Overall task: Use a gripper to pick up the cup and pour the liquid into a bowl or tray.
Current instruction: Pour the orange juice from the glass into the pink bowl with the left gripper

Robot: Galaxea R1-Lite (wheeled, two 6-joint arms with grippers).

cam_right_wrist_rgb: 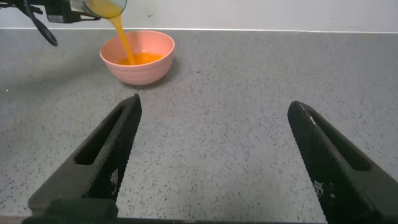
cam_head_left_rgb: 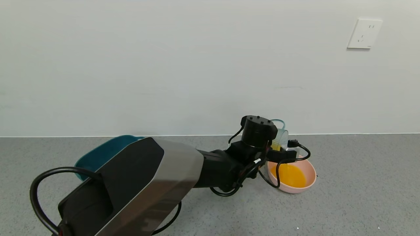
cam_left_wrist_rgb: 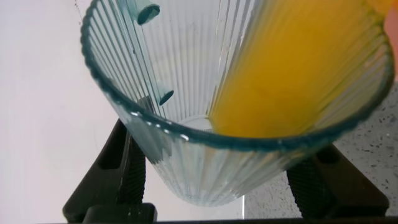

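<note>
My left gripper [cam_head_left_rgb: 279, 147] is shut on the ribbed blue-green cup [cam_head_left_rgb: 281, 137] and holds it tilted over the pink bowl [cam_head_left_rgb: 295, 190]. In the left wrist view the black fingers [cam_left_wrist_rgb: 124, 168] press both sides of the cup [cam_left_wrist_rgb: 205, 168], and the orange liquid [cam_left_wrist_rgb: 298, 68] runs along its lower wall to the rim. In the right wrist view a stream of liquid [cam_right_wrist_rgb: 121, 37] falls from the cup [cam_right_wrist_rgb: 106, 6] into the bowl [cam_right_wrist_rgb: 140, 70]. Orange liquid [cam_head_left_rgb: 290, 175] pools in the bowl. My right gripper [cam_right_wrist_rgb: 216, 106] is open and empty, high over the grey counter, well short of the bowl.
A dark teal tub [cam_head_left_rgb: 101, 154] stands on the grey speckled counter behind my left arm, near the white wall. A wall socket [cam_head_left_rgb: 364, 32] is high at the right. Bare counter [cam_right_wrist_rgb: 249, 143] lies between my right gripper and the bowl.
</note>
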